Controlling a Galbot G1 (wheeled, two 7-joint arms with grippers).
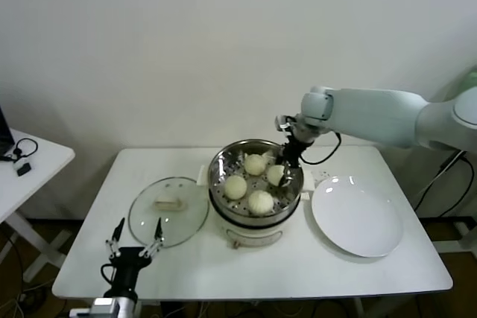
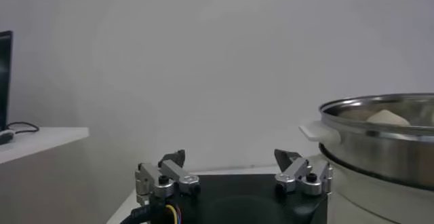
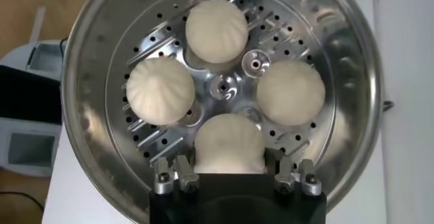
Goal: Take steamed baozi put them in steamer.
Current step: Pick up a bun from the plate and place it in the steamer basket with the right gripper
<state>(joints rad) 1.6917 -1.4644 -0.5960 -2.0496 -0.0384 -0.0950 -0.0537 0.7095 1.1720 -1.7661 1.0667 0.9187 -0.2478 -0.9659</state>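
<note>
In the head view, the steamer (image 1: 256,184) stands on its white cooker base at the middle of the white table (image 1: 246,262), with four steamed baozi (image 1: 260,201) lying on its perforated floor. The right gripper (image 1: 286,163) reaches down into the basket from the right arm and is clamped on the bun at the right side of the ring. A glass lid (image 1: 168,211) lies flat on the table to the steamer's left, and a white plate (image 1: 357,217) sits to its right. The left gripper (image 1: 135,238) is parked well above the table's near edge, just in front of the lid, with its fingers spread apart.

In the left wrist view, the left gripper (image 2: 234,171) stands released with nothing between its fingers; the steamer (image 2: 380,137) rises beside it, one bun top (image 2: 386,117) showing above the rim.

In the right wrist view, the right gripper (image 3: 234,178) grasps the nearest baozi (image 3: 229,142) between its fingers. Three more buns (image 3: 217,30) rest around the floor's centre, apart from one another.
</note>
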